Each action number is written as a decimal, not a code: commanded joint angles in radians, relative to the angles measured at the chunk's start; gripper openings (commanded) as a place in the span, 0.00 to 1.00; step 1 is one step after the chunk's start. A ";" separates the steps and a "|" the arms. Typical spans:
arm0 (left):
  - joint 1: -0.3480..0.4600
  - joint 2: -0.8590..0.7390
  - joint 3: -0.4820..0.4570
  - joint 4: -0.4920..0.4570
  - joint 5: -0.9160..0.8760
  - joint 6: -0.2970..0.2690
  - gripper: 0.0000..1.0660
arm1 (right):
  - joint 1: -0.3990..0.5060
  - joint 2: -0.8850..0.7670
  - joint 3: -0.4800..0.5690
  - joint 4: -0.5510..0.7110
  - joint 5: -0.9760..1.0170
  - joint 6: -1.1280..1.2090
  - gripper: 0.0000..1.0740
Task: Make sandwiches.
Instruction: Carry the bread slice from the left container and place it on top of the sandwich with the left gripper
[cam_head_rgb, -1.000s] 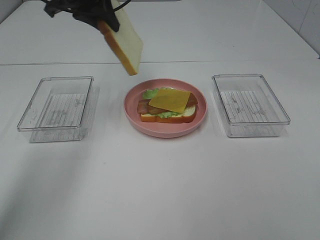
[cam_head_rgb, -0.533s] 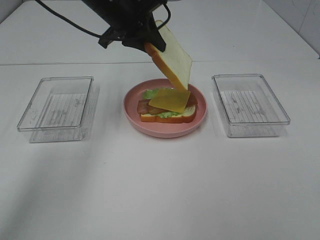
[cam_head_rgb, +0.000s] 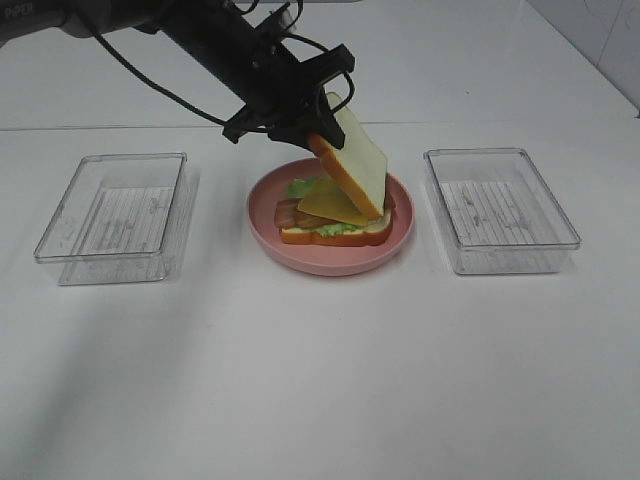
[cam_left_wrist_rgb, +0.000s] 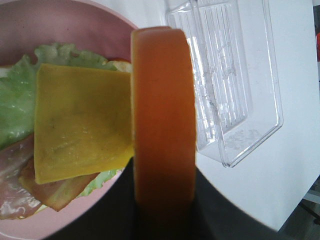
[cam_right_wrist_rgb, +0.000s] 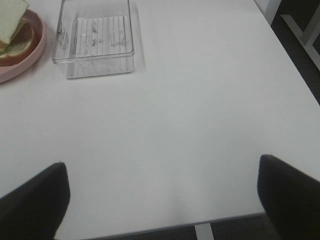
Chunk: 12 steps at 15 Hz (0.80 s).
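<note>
White tabletop (cam_head_rgb: 320, 380) has plenty of open room in front of the pink plate (cam_head_rgb: 300, 258); a clear tray (cam_head_rgb: 110, 205) sits well apart on the left and another clear tray (cam_head_rgb: 500, 208) on the right, closer to the plate rim but not touching it. The table's far-right edge and corner show in the right wrist view, with bare surface up to it. The left gripper (cam_head_rgb: 305, 128) reaches in from the upper left and pinches the top bread slice (cam_head_rgb: 350, 165) by its upper crust end; the slice is steeply tilted, its low end on or just over the cheese square (cam_head_rgb: 335, 205), contact not certain. Left wrist view shows the orange-brown crust edge-on. On the plate, the bottom bread slice (cam_head_rgb: 335, 234) carries lettuce (cam_head_rgb: 300, 187), bacon (cam_head_rgb: 292, 215) and cheese, which is skewed across the stack. The right gripper (cam_right_wrist_rgb: 160, 200) hangs over bare table, fingers spread wide, holding nothing.
</note>
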 joint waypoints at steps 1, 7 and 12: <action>-0.008 0.018 -0.006 -0.010 -0.019 -0.002 0.00 | -0.006 -0.031 -0.005 0.000 -0.003 -0.009 0.92; -0.008 0.031 -0.006 0.099 0.009 -0.062 0.05 | -0.006 -0.031 -0.005 0.000 -0.003 -0.009 0.92; -0.008 0.022 -0.008 0.197 0.056 -0.127 0.89 | -0.006 -0.031 -0.005 0.000 -0.003 -0.009 0.92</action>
